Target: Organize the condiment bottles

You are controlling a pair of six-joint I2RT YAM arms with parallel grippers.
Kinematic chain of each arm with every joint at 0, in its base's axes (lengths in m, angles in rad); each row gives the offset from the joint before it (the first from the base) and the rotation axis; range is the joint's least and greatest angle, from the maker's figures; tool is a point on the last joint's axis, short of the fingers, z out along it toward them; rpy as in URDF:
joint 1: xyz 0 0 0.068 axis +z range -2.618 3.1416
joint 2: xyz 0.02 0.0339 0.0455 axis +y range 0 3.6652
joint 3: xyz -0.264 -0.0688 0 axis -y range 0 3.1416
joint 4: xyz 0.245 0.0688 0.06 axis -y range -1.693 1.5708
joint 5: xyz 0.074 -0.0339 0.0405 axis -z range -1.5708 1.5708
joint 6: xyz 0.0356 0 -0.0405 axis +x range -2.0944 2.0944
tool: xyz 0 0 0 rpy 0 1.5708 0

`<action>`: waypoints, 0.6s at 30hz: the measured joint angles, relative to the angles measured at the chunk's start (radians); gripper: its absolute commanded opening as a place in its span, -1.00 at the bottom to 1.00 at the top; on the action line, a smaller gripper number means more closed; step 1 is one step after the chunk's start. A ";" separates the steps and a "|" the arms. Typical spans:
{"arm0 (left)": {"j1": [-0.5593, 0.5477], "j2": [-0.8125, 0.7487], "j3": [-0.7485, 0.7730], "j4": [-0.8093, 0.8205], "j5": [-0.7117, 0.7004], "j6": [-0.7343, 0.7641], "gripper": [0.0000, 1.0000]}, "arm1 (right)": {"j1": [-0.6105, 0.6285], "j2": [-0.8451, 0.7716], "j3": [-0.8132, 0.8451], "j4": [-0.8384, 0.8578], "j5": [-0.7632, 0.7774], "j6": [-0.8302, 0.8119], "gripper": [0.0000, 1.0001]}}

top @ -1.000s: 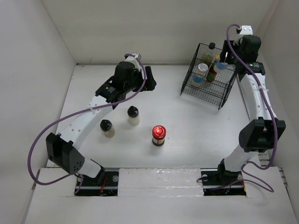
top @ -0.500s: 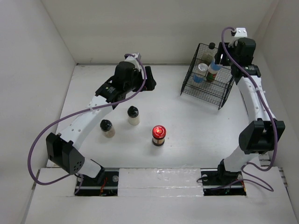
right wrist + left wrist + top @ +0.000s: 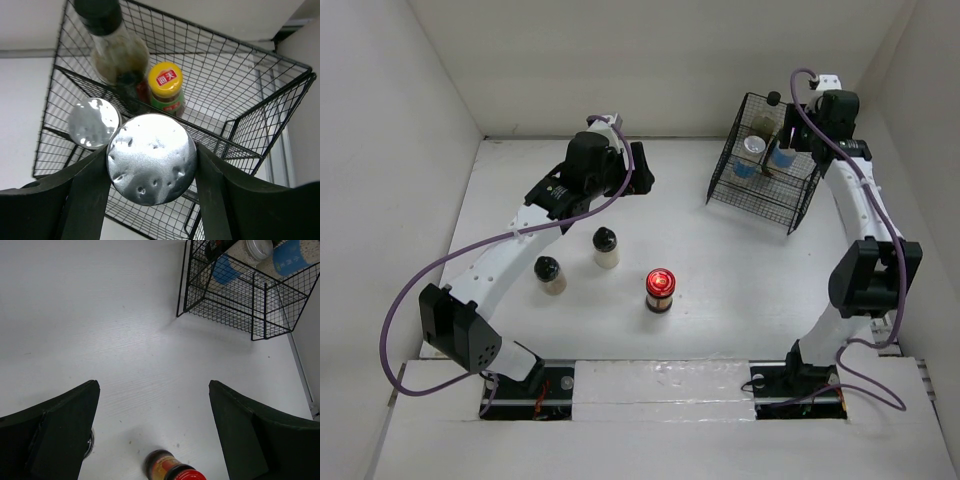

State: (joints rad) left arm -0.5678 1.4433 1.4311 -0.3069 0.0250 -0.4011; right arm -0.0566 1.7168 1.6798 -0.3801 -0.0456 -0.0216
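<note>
My right gripper (image 3: pixel 151 154) is shut on a silver-lidded blue-label jar (image 3: pixel 150 159) (image 3: pixel 782 155), held over the black wire basket (image 3: pixel 760 190). Inside the basket stand a tall dark black-capped bottle (image 3: pixel 109 35), a yellow-capped bottle (image 3: pixel 166 85) and a second silver-lidded jar (image 3: pixel 93 123) (image 3: pixel 751 152). On the table stand a red-lidded jar (image 3: pixel 660 288) (image 3: pixel 172 470) and two black-capped beige jars (image 3: pixel 607 247) (image 3: pixel 550 275). My left gripper (image 3: pixel 642 168) (image 3: pixel 154 430) is open, holds nothing, and hangs above the table behind those jars.
The basket (image 3: pixel 235 300) sits at the back right near the right wall (image 3: pixel 920 120). White walls close in the table on three sides. Bare table surface (image 3: pixel 720 260) lies between the red-lidded jar and the basket.
My right arm has swung slightly left, carrying the held jar further over the basket. The left arm and the table jars have not moved.
</note>
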 measured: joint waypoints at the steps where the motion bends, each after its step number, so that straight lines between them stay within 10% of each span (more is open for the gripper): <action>1: 0.000 0.000 0.000 0.000 0.000 0.000 0.73 | -0.003 0.015 0.000 -0.001 0.001 -0.001 -0.49; 9: 0.000 0.000 0.000 0.000 0.000 0.000 0.73 | -0.001 0.104 0.001 -0.003 0.000 -0.001 -0.46; 18: 0.000 0.000 0.000 0.000 0.000 0.000 0.73 | 0.055 0.138 -0.006 -0.001 0.030 0.000 0.25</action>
State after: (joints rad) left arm -0.5678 1.4433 1.4311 -0.3069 0.0246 -0.4015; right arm -0.0013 1.8553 1.6737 -0.3809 -0.0158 -0.0219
